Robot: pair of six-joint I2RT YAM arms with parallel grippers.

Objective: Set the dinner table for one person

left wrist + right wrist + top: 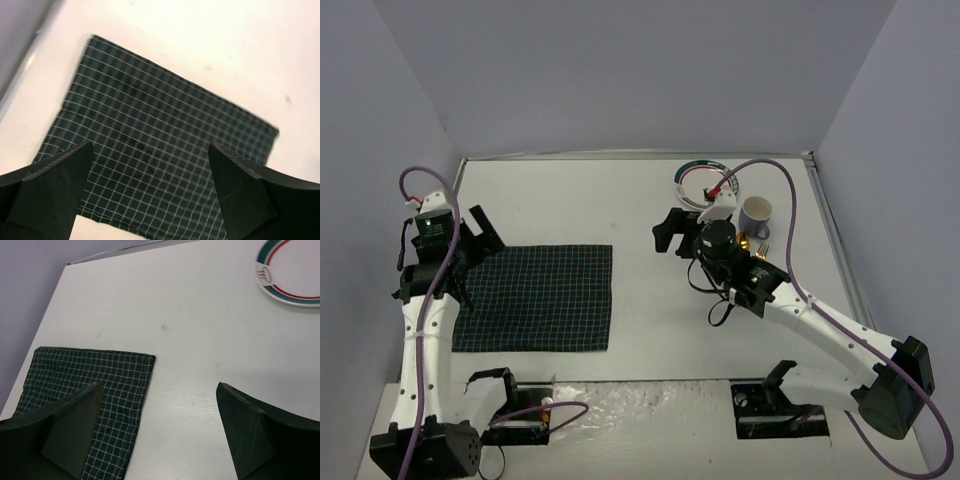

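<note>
Where the arms are bolted, the dinner table [570, 200] runs from that near edge to the far wall, a white top with a thin metal rim, filling most of the overhead view.

Cloth [535, 298]: dark green, checked, flat on the near-left part of the table. It looks smooth, and its near edge lies close to the arm bases.

Plate [688, 175]: far right of centre, white with a green and red ring, partly hidden by my right arm. It is well apart from the cloth.

Mug [756, 213]: pale, just to the right of the plate and slightly nearer. Something gold-coloured [761, 243] lies just near of it, too small to identify.

Left gripper [472, 258]: over the cloth's far-left corner. Jaws wide apart and nothing between them. The left wrist view shows only cloth [160, 130] and bare table [200, 30] beyond the gap [150, 147].

Right gripper [682, 252]: right of centre, between cloth and plate, pointing left. Jaws wide apart, holding nothing [159, 387]. The right wrist view shows table [200, 315] beneath, the cloth's [100, 370] right edge at lower left, and the plate [290, 275] at upper right.
</note>
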